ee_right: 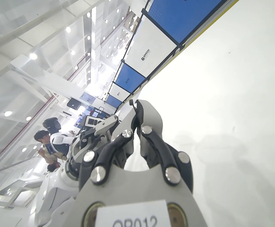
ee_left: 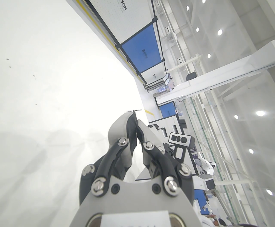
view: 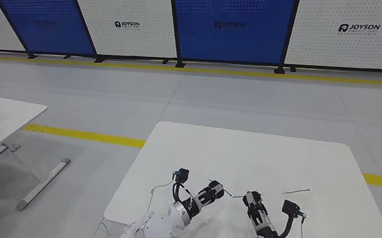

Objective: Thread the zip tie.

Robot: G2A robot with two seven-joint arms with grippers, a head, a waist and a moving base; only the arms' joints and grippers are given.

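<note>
My left gripper (view: 218,186) (ee_left: 135,117) is low over the table's near edge, shut on a thin black zip tie strap (ee_left: 133,111) whose tip pokes out past the fingertips. Just to its right, my right gripper (view: 247,197) (ee_right: 135,108) is shut on a black zip tie end with its small square head (ee_right: 131,102) sticking out. The two grippers point toward each other with a small gap between them. Whether they hold one tie or two, I cannot tell. A second loose black zip tie (view: 296,190) lies flat on the table to the right of the right arm.
The white table (view: 254,156) stretches away from the grippers, bare in its middle and far part. Its near edge runs just under both arms. Another white table (view: 7,114) stands at the left, across a strip of floor.
</note>
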